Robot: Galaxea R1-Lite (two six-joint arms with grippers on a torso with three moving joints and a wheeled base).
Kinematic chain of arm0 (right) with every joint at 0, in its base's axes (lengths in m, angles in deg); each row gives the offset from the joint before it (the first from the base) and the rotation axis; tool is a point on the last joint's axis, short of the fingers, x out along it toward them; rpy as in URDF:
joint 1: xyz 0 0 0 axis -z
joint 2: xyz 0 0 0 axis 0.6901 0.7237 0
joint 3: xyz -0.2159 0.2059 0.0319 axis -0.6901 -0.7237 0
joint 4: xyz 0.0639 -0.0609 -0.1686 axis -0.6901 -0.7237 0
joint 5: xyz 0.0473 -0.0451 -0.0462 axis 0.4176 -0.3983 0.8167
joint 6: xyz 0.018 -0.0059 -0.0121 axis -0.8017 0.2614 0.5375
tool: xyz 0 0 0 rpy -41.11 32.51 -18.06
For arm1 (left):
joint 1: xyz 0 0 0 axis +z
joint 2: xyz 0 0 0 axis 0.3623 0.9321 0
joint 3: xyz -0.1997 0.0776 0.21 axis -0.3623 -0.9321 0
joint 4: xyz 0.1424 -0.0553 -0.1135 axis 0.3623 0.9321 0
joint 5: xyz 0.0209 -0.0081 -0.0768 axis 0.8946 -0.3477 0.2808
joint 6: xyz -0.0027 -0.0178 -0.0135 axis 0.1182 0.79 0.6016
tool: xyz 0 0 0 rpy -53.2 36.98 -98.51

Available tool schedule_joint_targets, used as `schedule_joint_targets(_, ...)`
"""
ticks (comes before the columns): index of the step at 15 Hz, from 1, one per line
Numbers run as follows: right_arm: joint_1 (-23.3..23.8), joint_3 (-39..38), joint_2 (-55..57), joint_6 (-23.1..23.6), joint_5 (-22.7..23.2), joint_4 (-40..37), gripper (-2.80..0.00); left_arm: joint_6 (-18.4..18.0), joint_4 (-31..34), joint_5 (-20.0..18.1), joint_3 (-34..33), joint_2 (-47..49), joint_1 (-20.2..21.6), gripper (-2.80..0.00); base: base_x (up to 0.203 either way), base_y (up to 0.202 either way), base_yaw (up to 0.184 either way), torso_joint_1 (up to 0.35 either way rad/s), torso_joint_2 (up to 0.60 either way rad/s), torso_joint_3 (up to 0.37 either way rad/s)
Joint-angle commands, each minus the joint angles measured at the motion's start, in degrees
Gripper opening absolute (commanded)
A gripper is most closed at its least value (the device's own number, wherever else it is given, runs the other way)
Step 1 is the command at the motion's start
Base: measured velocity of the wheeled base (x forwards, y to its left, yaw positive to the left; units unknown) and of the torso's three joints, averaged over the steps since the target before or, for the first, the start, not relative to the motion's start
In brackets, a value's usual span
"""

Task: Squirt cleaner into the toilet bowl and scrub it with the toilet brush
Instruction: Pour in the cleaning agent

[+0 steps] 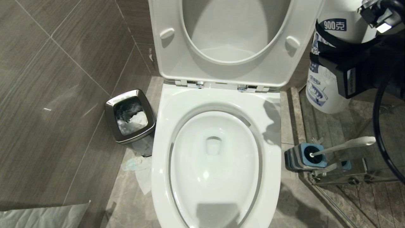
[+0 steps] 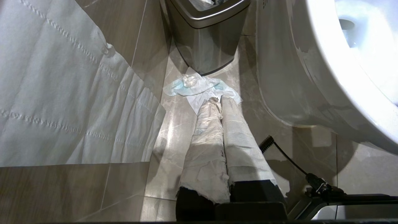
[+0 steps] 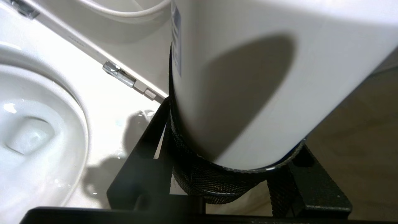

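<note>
Right gripper [image 1: 341,63]: fingers half-spread, clamped on the cleaner bottle [image 1: 329,91], held at far right of the toilet [image 1: 269,133]. Brush [image 1: 345,145] sits in its holder [image 1: 303,156], right. Left gripper [image 2: 217,102]: fingers closed, empty, well above floor.

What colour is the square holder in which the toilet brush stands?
Blue on top with grey sides, the holder shows best in the head view.
</note>
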Motion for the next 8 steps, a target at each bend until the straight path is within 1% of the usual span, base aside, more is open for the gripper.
schedule_joint_targets(1,-1.31,0.01,-0.18,5.62,-0.88,0.19,-2.80,0.00,0.02,0.00,0.00,0.00,0.01,-2.80,0.000,0.000,0.000,0.000,0.00,0.000)
schedule_joint_targets(5,-3.12,-0.25,-0.57,20.28,-1.57,0.19,-2.80,0.00,0.02,0.00,0.00,0.00,0.01,-2.80,0.000,0.000,0.000,0.000,0.00,0.000)
schedule_joint_targets(8,-3.46,-0.84,-1.78,29.89,-2.24,0.19,-2.80,0.00,0.02,0.00,0.00,0.00,0.01,-2.80,0.000,0.000,0.000,0.000,0.00,0.000)
